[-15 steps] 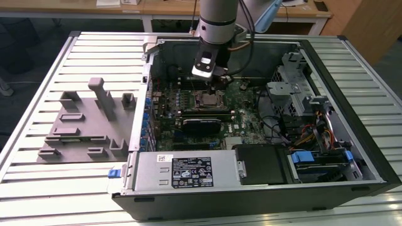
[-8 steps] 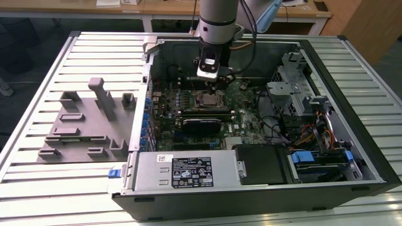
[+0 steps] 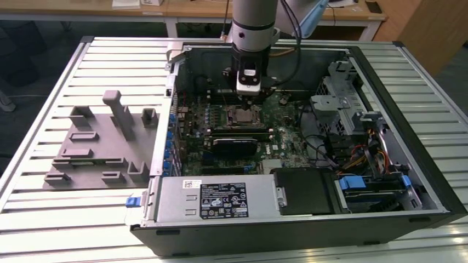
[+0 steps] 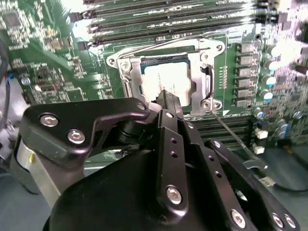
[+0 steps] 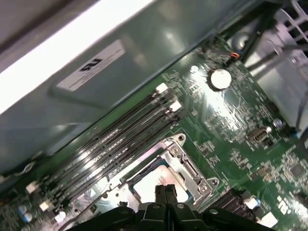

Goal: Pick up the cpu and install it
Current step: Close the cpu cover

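The cpu (image 4: 166, 83), a silvery square chip, lies flat in the bright metal socket frame (image 4: 197, 65) on the green motherboard. It also appears in the first wrist view as the cpu (image 5: 144, 185) and in the exterior view as the cpu (image 3: 241, 116). My gripper (image 3: 249, 90) hangs inside the open computer case, just above the socket. In both wrist views its black fingers meet tip to tip, so the gripper (image 5: 166, 191) is shut with nothing between them. The fingertips (image 4: 168, 98) sit over the chip's near edge. A thin socket lever (image 4: 236, 137) sticks out beside the frame.
A grey moulded fixture block (image 3: 95, 142) lies on the slatted table at the exterior view's left. Inside the case are memory slots (image 5: 115, 139), a power supply (image 3: 212, 200), a drive cage (image 3: 340, 104) and loose cables (image 3: 351, 156). The case wall (image 5: 72, 96) rises close behind the socket.
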`<action>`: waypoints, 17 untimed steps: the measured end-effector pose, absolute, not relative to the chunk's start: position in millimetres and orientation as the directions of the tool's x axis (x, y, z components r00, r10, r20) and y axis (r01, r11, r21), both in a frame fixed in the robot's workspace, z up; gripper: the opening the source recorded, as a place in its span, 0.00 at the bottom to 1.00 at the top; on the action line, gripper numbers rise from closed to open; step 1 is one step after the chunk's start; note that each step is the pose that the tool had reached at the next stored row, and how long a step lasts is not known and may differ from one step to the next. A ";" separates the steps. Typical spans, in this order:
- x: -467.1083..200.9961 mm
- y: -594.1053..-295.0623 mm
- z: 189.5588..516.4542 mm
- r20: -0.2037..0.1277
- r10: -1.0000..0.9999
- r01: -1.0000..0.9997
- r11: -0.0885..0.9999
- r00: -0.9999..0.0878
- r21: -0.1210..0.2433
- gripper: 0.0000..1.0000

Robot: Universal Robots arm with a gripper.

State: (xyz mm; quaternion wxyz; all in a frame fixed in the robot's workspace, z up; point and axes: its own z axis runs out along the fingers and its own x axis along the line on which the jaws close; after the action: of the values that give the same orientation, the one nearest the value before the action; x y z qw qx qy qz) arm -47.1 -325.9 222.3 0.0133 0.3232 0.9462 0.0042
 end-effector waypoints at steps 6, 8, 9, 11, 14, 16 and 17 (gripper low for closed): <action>-47.1 -325.9 222.1 -0.023 0.522 0.522 0.853 -0.852 0.017 0.11; -47.1 -325.9 222.1 -0.023 0.490 0.490 0.872 -0.871 0.017 0.11; -47.1 -326.0 222.0 -0.023 0.475 0.474 0.880 -0.880 0.016 0.11; -47.1 -325.9 222.0 -0.023 0.443 0.442 0.897 -0.896 0.017 0.11; -47.1 -325.9 221.8 -0.023 0.392 0.392 0.920 -0.920 0.017 0.11; -47.2 -326.0 221.6 -0.023 0.359 0.358 0.933 -0.933 0.016 0.11; -47.2 -326.0 221.5 -0.023 0.342 0.342 0.940 -0.939 0.015 0.11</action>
State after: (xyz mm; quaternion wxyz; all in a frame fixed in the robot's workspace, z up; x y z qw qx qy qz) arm -47.2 -326.0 221.5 0.0126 0.1735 0.9847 0.0056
